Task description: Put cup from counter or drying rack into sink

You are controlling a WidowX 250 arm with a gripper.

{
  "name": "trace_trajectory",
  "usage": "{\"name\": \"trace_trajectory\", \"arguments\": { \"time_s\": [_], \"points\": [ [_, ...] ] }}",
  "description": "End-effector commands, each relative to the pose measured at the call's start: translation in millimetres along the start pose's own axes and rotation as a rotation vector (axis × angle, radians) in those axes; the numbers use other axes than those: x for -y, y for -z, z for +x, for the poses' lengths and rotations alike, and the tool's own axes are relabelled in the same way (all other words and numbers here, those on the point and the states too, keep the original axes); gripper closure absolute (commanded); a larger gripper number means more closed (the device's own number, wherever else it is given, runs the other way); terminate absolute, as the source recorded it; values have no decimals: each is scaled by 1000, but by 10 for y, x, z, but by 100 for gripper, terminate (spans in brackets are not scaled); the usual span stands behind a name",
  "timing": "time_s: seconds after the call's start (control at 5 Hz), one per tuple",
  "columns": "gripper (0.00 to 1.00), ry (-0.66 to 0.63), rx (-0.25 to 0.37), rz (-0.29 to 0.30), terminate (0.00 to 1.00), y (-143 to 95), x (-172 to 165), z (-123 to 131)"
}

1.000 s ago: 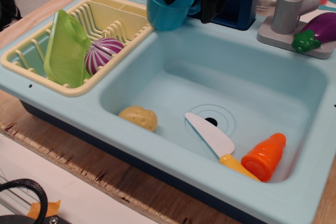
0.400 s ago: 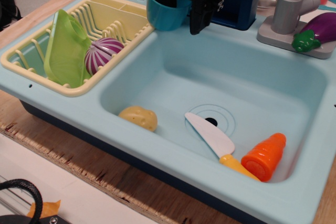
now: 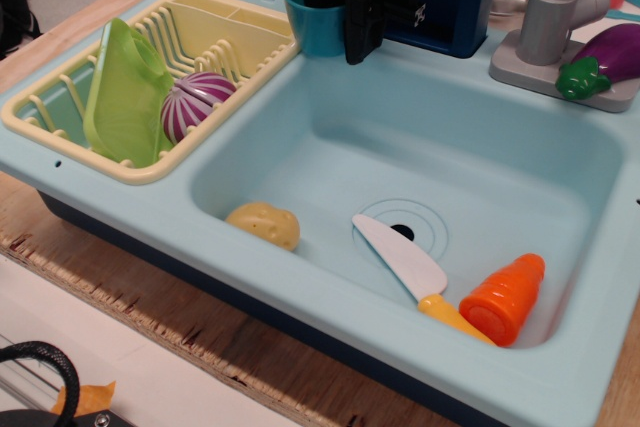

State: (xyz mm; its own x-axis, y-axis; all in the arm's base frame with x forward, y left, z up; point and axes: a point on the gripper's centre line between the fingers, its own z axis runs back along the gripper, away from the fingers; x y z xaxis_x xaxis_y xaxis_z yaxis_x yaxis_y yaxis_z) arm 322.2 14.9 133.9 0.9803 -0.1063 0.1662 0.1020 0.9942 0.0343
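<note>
The teal-blue cup (image 3: 315,32) stands upright on the aqua counter (image 3: 250,97) at the back rim, between the yellow drying rack (image 3: 215,32) and the sink (image 3: 470,157). My black gripper (image 3: 338,25) is lowered onto the cup from above. One finger (image 3: 362,32) hangs outside the cup's right wall, touching or nearly touching it. The other finger is over or inside the cup's mouth and mostly hidden. The cup's handle is hidden behind the gripper. The cup rests on the counter and is not lifted.
The rack holds a green plate (image 3: 125,92) and a purple onion (image 3: 192,102). In the sink lie a potato (image 3: 264,224), a toy knife (image 3: 410,272) and a carrot (image 3: 503,297) near the drain (image 3: 402,231). A grey faucet (image 3: 550,17) and an eggplant (image 3: 605,57) sit at the back right.
My gripper has moved down and to the left over the cup, so it now covers the cup's mouth and handle. The cup has stayed on the counter.
</note>
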Motion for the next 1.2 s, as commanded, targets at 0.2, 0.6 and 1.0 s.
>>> {"name": "trace_trajectory", "arguments": {
  "time_s": [0.2, 0.6, 1.0],
  "points": [
    [100, -131, 52, 47, 0, -451, 205, -190],
    [100, -179, 57, -42, 0, -243, 528, -424],
    [0, -174, 50, -85, 0, -138, 612, -427]
  ]
}}
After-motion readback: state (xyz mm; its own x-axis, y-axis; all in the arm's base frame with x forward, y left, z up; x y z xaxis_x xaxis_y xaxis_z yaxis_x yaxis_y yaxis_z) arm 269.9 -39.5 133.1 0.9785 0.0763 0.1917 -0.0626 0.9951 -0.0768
